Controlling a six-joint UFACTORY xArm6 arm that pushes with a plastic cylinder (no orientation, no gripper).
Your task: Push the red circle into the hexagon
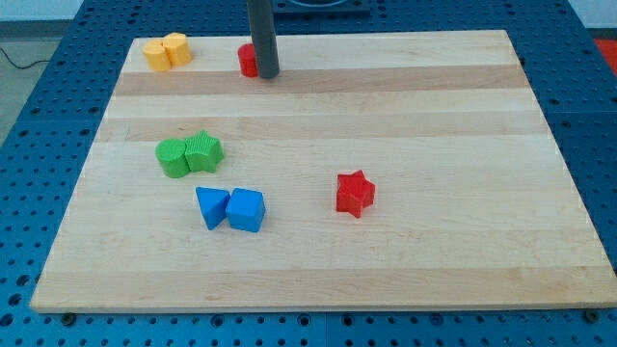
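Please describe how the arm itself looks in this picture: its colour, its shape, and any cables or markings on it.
Only a straight, dark grey, cylindrical rod shows, coming down from the view's top. My tip sits just right of the red circle. No cables, markings or end effector jaws are visible; the rest of the arm is out of frame.

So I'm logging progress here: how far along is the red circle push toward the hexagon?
Done: my tip sits against the red circle's right side, at the view's top. In hand: pushing it left. Left: a stretch of bare board still separates it from the two yellow blocks; which one is the hexagon I cannot tell.
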